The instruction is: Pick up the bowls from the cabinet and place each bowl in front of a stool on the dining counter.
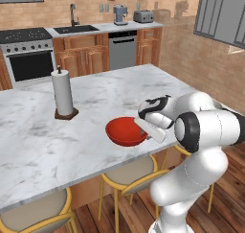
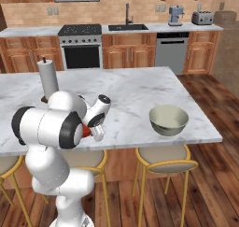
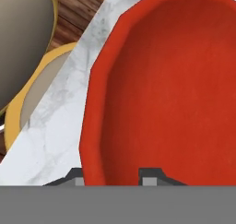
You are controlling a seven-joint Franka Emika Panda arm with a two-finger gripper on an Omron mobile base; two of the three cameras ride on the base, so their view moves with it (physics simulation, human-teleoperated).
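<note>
The red bowl is sat on the dining counter near its front edge, above a stool. Its rim is pinched by the gripper, jaws narrowly parted. Further right, the cream bowl is parked.

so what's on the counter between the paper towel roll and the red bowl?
Nothing: in the left base view, bare marble of the dining counter separates the paper towel roll from the red bowl.
</note>
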